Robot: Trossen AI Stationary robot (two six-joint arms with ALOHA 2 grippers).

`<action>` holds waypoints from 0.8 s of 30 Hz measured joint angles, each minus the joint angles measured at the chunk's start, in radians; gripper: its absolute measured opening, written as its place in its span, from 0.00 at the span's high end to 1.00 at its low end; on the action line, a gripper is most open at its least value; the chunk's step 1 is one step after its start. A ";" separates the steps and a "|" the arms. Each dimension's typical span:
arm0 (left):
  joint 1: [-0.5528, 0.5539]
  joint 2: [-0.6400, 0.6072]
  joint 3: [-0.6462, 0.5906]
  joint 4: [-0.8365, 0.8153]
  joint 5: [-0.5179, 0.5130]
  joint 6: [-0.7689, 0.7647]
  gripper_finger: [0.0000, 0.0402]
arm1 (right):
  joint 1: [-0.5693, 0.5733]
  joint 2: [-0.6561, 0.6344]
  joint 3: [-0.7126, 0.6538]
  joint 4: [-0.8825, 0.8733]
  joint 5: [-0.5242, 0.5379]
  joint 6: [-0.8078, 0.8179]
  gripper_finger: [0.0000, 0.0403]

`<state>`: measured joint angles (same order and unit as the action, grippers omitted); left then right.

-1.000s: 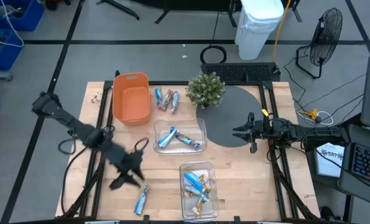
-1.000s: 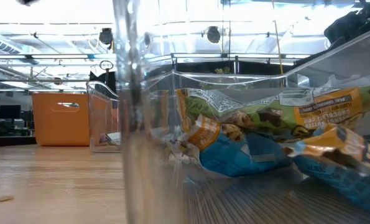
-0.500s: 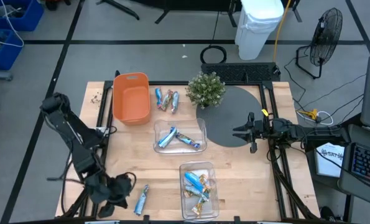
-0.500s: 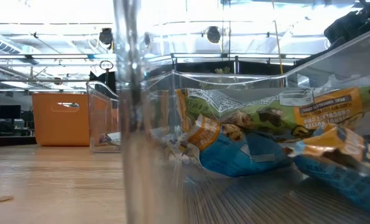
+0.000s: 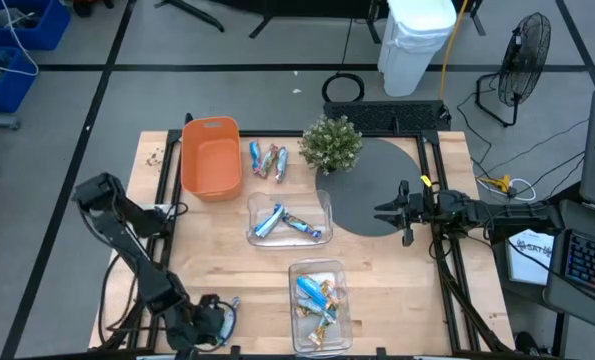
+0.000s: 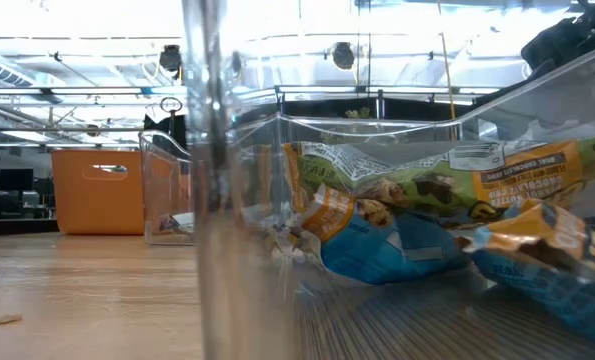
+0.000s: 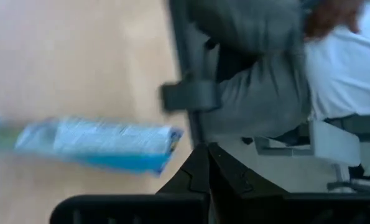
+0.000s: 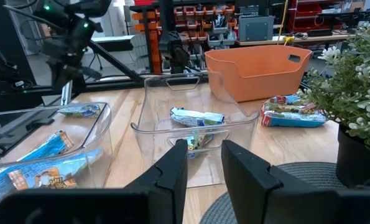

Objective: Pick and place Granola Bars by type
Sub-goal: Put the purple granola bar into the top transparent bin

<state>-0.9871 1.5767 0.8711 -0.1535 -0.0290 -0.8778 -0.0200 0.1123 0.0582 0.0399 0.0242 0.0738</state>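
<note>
A loose blue-and-silver granola bar (image 5: pixel 231 305) lies flat on the wood near the table's near-left edge; it also shows in the left wrist view (image 7: pixel 97 140). My left gripper (image 5: pixel 210 320) is low beside that bar, on its left, with its fingers shut (image 7: pixel 207 152) and a small gap between fingertips and wrapper. My right gripper (image 5: pixel 402 212) waits open (image 8: pixel 200 163) over the dark round mat (image 5: pixel 377 185). Several bars (image 5: pixel 267 160) lie loose beside the orange bin (image 5: pixel 212 157). Blue bars (image 5: pixel 282 222) lie in the middle clear bin, and blue and gold ones (image 5: pixel 317 300) in the near clear bin.
A potted plant (image 5: pixel 332 145) stands at the far edge of the mat. The near clear bin (image 6: pixel 427 230) fills the low view; the orange bin (image 6: pixel 99 190) stands behind it. A seated person in grey trousers (image 7: pixel 259 81) shows beyond the table's edge. Bare wood lies between the bins.
My left arm has swung from the table's left middle toward the near edge and come down beside the loose blue bar. The bar has stayed where it was. My right arm has kept still.
</note>
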 joint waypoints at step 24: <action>0.002 0.132 0.000 -0.023 -0.242 0.376 0.99 | 0.000 0.000 0.000 0.000 0.000 0.000 0.78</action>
<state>-0.9855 1.7084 0.8711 -0.1763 -0.2714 -0.5020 -0.0198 0.1123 0.0580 0.0399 0.0242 0.0738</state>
